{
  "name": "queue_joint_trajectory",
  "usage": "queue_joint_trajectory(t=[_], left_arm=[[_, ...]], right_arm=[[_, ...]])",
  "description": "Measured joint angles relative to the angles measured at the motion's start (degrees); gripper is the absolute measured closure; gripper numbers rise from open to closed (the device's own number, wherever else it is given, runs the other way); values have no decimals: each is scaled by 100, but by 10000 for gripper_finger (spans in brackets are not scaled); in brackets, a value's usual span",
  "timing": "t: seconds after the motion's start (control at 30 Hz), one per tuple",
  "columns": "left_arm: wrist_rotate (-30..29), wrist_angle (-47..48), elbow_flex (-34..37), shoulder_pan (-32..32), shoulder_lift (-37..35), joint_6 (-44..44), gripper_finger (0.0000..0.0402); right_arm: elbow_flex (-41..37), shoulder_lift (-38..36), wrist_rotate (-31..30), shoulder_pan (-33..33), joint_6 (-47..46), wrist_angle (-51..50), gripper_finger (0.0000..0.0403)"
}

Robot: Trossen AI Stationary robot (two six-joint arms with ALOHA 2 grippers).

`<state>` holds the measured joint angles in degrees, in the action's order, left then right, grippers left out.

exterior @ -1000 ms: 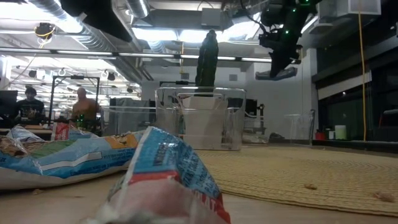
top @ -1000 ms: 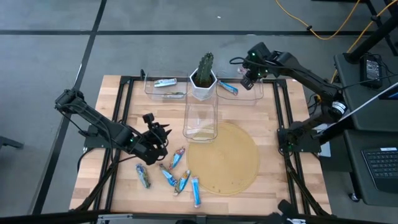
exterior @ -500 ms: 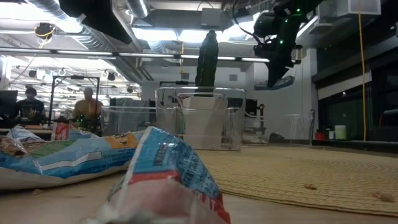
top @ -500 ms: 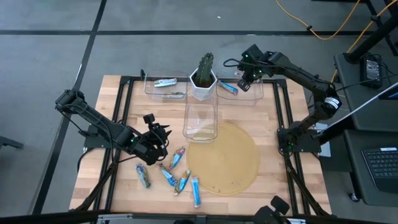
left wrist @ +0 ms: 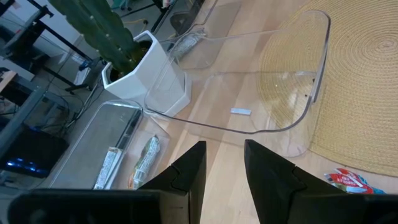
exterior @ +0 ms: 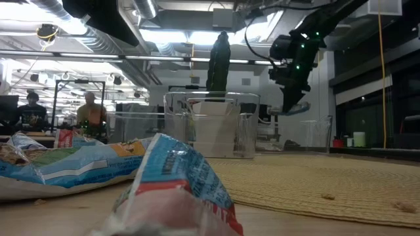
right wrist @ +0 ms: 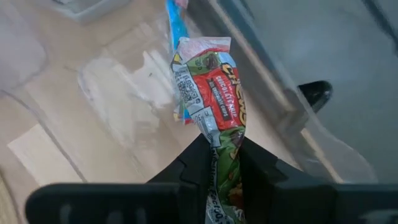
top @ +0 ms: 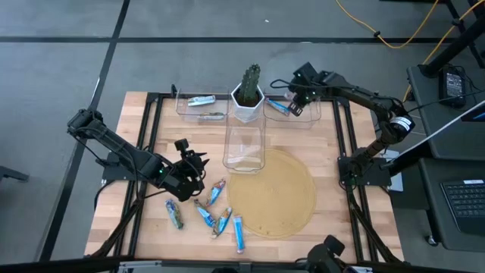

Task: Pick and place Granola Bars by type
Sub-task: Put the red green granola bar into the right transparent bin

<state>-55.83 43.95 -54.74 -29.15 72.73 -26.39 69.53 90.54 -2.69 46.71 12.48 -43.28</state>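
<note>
A red and green granola bar [right wrist: 214, 99] is held tight between the fingers of the right gripper [top: 297, 104]. It hangs over the clear bin [top: 307, 116] near the far right corner of the table [top: 345, 178]. A blue bar [top: 277, 107] already lies in that bin. Two more bars [top: 204, 107] lie in the other clear bin [top: 183, 111] near the far left corner. A white pot with a cactus [top: 248, 98] stands between the two bins, and a tall clear bin [top: 244, 144] stands just in front of the pot.

The step in hand seems to be the drop into a bin. To do it well, the bar should be brought low inside the bin walls before the fingers are opened, so it is not bounced out. The bar in hand looks unlike the blue one below, so the right bin should be checked first. The cactus should not be bumped.

The left gripper [top: 191, 168] waits over the left side of the table, with its fingers a little apart and nothing held. Five loose bars [top: 208, 214] lie near the front edge, beside the round woven mat [top: 284, 197].
</note>
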Motion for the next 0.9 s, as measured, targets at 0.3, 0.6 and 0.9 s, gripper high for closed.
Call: queue_joint_trajectory(t=[0.3,0.6,0.9], left_arm=[[-39,-1,0,0,-2,19,300],[-63,-3,0,0,-2,59,300],[-145,-5,0,0,-2,59,300]], right_arm=[[-361,-4,106,130,-19,586,332],[-700,-4,103,158,-324,1052,332],[-725,-4,132,156,-1070,1390,332]])
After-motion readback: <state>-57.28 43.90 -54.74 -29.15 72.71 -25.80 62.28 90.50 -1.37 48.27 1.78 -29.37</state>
